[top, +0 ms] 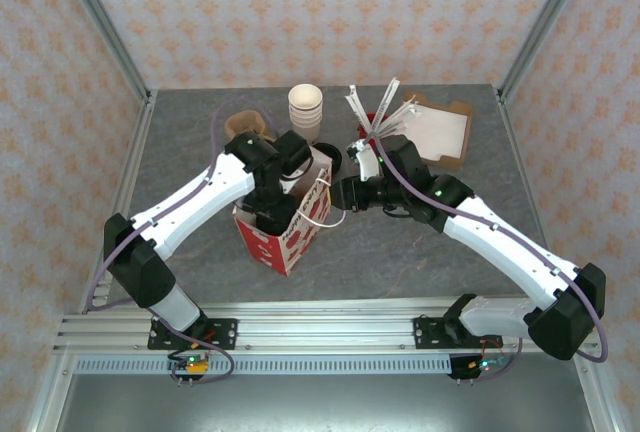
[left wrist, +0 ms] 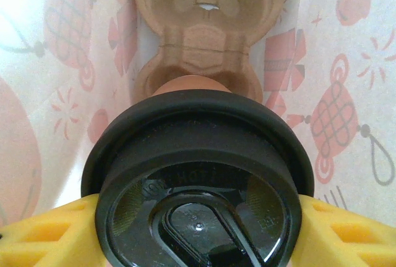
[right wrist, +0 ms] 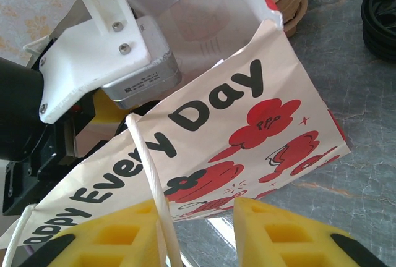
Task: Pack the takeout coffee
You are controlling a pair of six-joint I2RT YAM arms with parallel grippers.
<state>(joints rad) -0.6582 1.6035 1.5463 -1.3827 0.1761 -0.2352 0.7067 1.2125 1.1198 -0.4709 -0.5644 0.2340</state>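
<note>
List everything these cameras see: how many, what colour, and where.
takeout coffee: one, black lid, inside the bag
bag: one, red and white, mid-table, open
cup carrier: one, brown, inside the bag beyond the coffee
paper cups: one stack, cream, far centre
loose lids: stack, black, behind the bag
spare carriers: stack, brown, far left
wrapped sticks: bundle, white, right of the cups
flat cardboard: one, white and brown, far right
table: one, grey marbled
left claw: one, yellow fingers, shut on the coffee
right claw: one, yellow fingers apart, astride the bag's white handle
</note>
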